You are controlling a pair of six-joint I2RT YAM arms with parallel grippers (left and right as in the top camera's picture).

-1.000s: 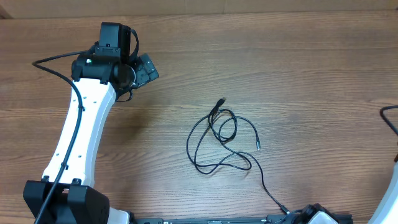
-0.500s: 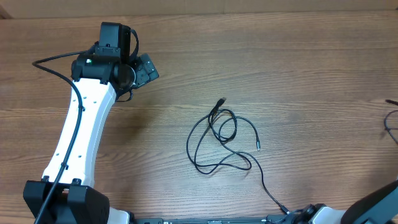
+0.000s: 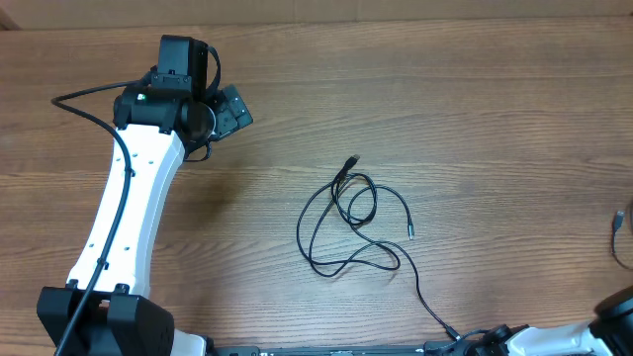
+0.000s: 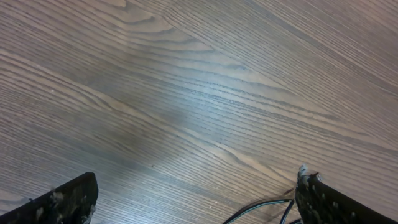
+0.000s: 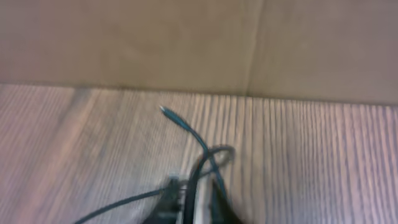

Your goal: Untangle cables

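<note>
Wood table (image 3: 475, 119), tan wall (image 5: 124, 43); cables (image 3: 343, 178) looped; left claw (image 4: 199, 199) agape; right claw (image 5: 193, 204) unclear, blurred.

A wooden table (image 3: 475, 119) with brown, wavy grain spreads beneath and on every side of the left gripper (image 4: 199, 208). Just ahead of that gripper, a soft pale sheen (image 4: 186, 109) of light lies across the grain, with duller, darker wood to either side. Farther ahead, past the table's far edge, stands a plain tan wall (image 5: 124, 43) with 1 vertical seam (image 5: 252, 46).
</note>
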